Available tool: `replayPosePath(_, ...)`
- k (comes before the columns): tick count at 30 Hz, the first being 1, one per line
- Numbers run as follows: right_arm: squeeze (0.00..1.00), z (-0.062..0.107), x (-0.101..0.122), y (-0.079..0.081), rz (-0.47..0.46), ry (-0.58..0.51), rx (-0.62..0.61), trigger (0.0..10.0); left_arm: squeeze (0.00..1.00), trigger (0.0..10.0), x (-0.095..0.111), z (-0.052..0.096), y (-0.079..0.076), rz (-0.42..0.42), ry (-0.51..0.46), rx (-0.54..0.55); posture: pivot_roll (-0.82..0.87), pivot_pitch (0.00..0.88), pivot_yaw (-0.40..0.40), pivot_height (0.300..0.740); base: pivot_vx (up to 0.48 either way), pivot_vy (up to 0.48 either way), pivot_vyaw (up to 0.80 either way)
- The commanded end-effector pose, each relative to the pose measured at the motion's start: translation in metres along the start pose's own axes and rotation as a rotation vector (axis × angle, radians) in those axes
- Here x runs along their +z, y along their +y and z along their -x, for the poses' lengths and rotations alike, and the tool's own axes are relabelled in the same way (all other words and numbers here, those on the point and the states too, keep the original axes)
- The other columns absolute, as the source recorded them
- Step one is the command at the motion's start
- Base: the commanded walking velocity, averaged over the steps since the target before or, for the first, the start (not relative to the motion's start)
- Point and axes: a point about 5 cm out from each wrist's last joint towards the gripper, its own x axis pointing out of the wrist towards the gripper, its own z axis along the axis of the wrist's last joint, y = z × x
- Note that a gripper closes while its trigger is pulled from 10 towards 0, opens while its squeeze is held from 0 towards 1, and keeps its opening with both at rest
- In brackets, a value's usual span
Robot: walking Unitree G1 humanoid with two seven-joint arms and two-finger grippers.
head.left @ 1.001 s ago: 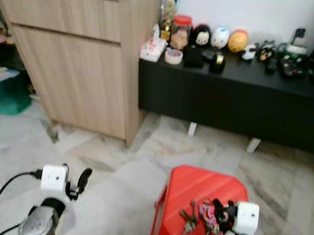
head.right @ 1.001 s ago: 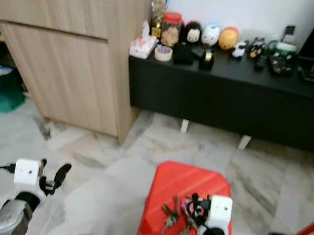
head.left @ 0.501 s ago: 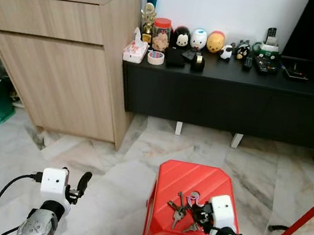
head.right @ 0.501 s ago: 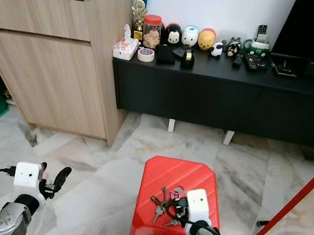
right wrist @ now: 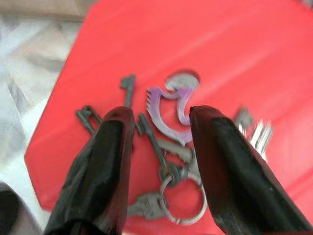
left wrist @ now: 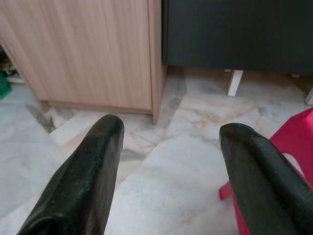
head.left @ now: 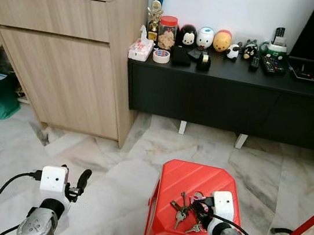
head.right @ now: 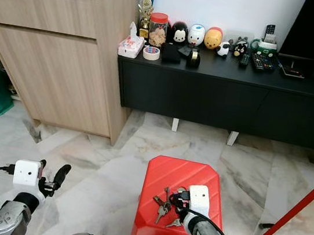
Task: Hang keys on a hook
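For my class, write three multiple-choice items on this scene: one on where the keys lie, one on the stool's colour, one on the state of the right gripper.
1. Where do the keys lie?
A. on the stool
B. on the floor
C. on the black cabinet

2. What colour is the stool?
A. blue
B. red
C. white

3. How is the right gripper?
A. shut on the keys
B. open over the keys
C. raised to the wall

Key: 1 A, they rest on its seat; 2 B, its seat is plainly red; 3 B, its fingers stand apart either side of the bunch.
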Motion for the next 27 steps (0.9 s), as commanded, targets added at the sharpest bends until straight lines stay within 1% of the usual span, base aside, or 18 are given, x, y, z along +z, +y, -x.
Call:
replayPosePath(1, 1.00, 0.002, -0.005, -0.003, -0.152, -0.016, -0.028, 10.0, 0.00, 10.0, 0.001, 0.000, 0.000, -0.009, 0.007, 0.002, 0.07, 0.000, -0.011, 0.625, 0.000, 0.000, 0.00)
replayPosePath(2, 1.00, 0.002, -0.005, -0.003, -0.152, -0.016, -0.028, 10.0, 0.00, 10.0, 0.001, 0.000, 0.000, -0.009, 0.007, 0.002, 0.07, 0.000, -0.011, 0.625, 0.000, 0.000, 0.00)
replayPosePath(3, 1.00, 0.004, -0.008, -0.004, -0.171, -0.021, -0.043, 10.0, 0.00, 10.0, 0.000, 0.000, 0.000, -0.010, 0.010, 0.001, 0.06, 0.000, -0.008, 0.625, 0.000, 0.000, 0.00)
replayPosePath(6, 1.00, 0.007, -0.015, -0.001, -0.159, -0.017, -0.034, 10.0, 0.00, 10.0, -0.002, 0.000, 0.000, -0.014, 0.017, -0.002, 0.05, 0.000, -0.004, 0.625, 0.000, 0.000, 0.00)
replayPosePath(8, 1.00, 0.008, -0.018, 0.000, -0.169, -0.014, -0.031, 10.0, 0.00, 10.0, -0.002, 0.000, 0.000, -0.015, 0.020, -0.003, 0.05, 0.000, 0.000, 0.625, 0.000, 0.000, 0.00)
replayPosePath(12, 1.00, 0.011, -0.026, 0.000, -0.164, 0.017, -0.034, 10.0, 0.00, 10.0, -0.002, -0.001, -0.001, -0.015, 0.022, -0.008, 0.05, 0.000, -0.004, 0.625, 0.000, 0.000, 0.00)
replayPosePath(14, 1.00, 0.011, -0.026, 0.000, -0.152, 0.022, -0.029, 10.0, 0.00, 10.0, -0.002, -0.001, -0.002, -0.015, 0.019, -0.008, 0.05, 0.000, -0.009, 0.625, 0.000, 0.000, 0.00)
replayPosePath(19, 1.00, 0.009, -0.024, 0.004, -0.158, 0.036, -0.003, 10.0, 0.00, 10.0, -0.003, 0.003, 0.000, -0.013, 0.020, 0.002, 0.05, 0.017, -0.020, 0.625, 0.000, 0.000, 0.00)
replayPosePath(20, 0.88, 0.008, -0.024, 0.005, -0.159, 0.043, -0.003, 10.0, 0.00, 10.0, -0.004, 0.003, 0.000, -0.012, 0.022, 0.005, 0.05, 0.019, -0.020, 0.625, 0.000, 0.000, 0.00)
replayPosePath(21, 0.65, 0.008, -0.023, 0.004, -0.158, 0.048, -0.004, 10.0, 0.00, 10.0, -0.004, 0.004, 0.000, -0.011, 0.023, 0.007, 0.06, 0.027, -0.023, 0.625, 0.000, 0.000, 0.00)
replayPosePath(22, 0.00, 0.007, -0.024, 0.004, -0.147, 0.067, -0.010, 10.0, 0.00, 10.0, -0.004, 0.005, -0.001, -0.006, 0.023, 0.012, 0.06, 0.038, -0.027, 0.625, 0.000, 0.000, 0.00)
replayPosePath(27, 0.00, 0.004, -0.021, 0.006, -0.122, 0.106, -0.010, 10.0, 0.00, 10.0, -0.003, 0.008, -0.002, 0.006, 0.014, 0.022, 0.06, 0.071, -0.035, 0.625, 0.000, 0.000, 0.00)
